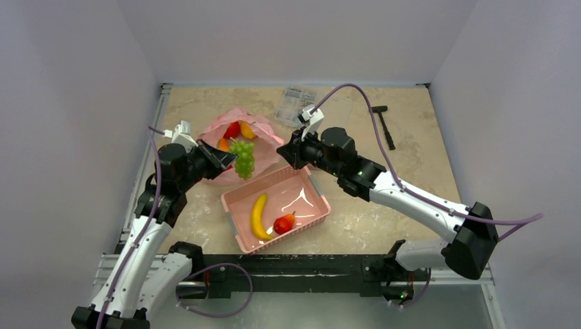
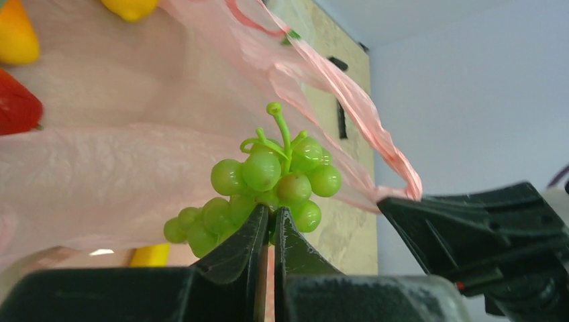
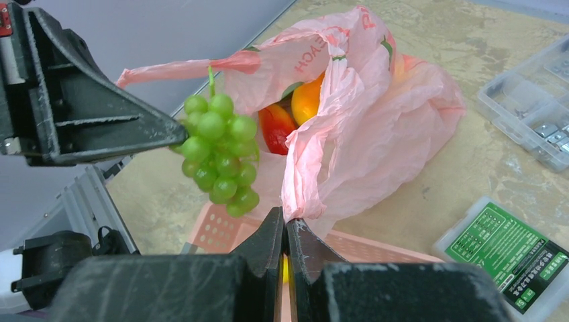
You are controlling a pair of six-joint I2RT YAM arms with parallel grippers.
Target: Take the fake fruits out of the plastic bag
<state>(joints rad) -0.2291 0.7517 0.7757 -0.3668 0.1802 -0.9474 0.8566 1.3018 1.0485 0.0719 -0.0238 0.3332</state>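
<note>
The green grape bunch (image 1: 242,159) hangs in the air just outside the mouth of the plastic bag (image 1: 212,130), near the corner of the pink basket (image 1: 312,216). The left gripper (image 1: 229,159) has its fingers pinched tight on the grapes. The right gripper (image 1: 284,152) is clamped on a fold of the bag's rim, I'd say to pin the floppy film and keep the mouth open. A red piece (image 1: 232,130) and an orange piece (image 1: 247,129) lie inside the bag. A banana (image 1: 257,216) and a red fruit (image 1: 283,223) sit in the basket.
</note>
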